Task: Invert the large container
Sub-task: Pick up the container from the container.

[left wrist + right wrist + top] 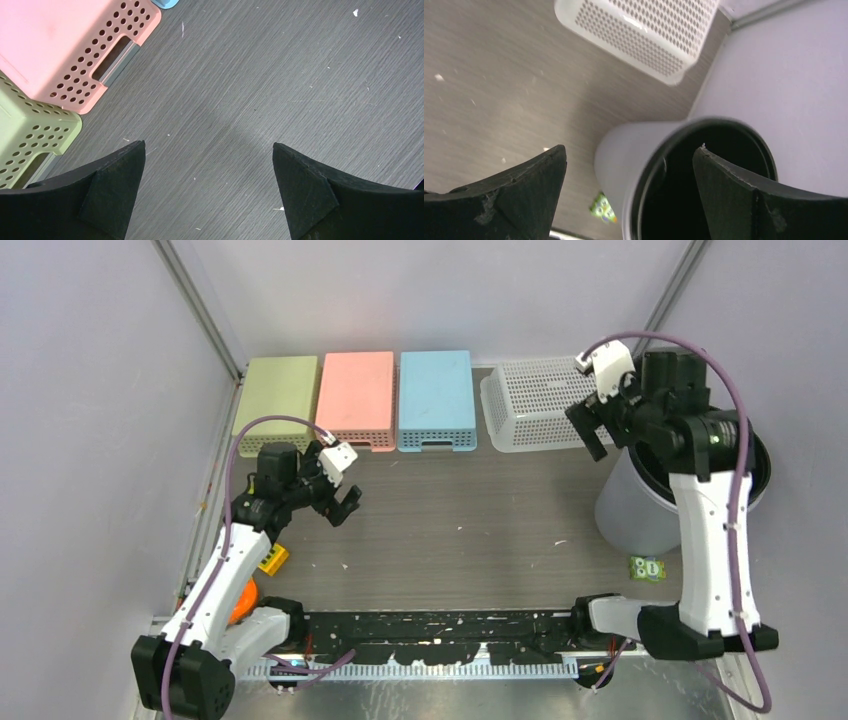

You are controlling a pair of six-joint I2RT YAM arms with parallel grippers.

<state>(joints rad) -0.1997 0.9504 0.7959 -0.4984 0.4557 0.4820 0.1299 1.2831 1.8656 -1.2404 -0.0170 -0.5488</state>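
Bin (628, 508) upright at the right of the table (480, 530), mouth up
The right arm (705, 530) hides much of its rim from above (inside reads only as black). The right gripper (629, 155) hangs wide open over the rim, holding nothing; the left gripper (209, 150) gapes empty. A white basket (530, 405) sits just behind the bin, and something orange (243, 600) is half-hidden under the left arm (215, 580).

Along the far edge of the grey wood-grain table (460, 520), three perforated baskets lay bottom-up in a row, touching side by side: a green basket (275, 390) at the left, a pink basket (356, 395) in the middle and a blue basket (436, 398) at the right. Just beside the blue one sat a white basket (535, 405). A small green packet (647, 568) lay near the table's right side, and a yellow block (272, 559) and an orange object (243, 600) lay at its left.
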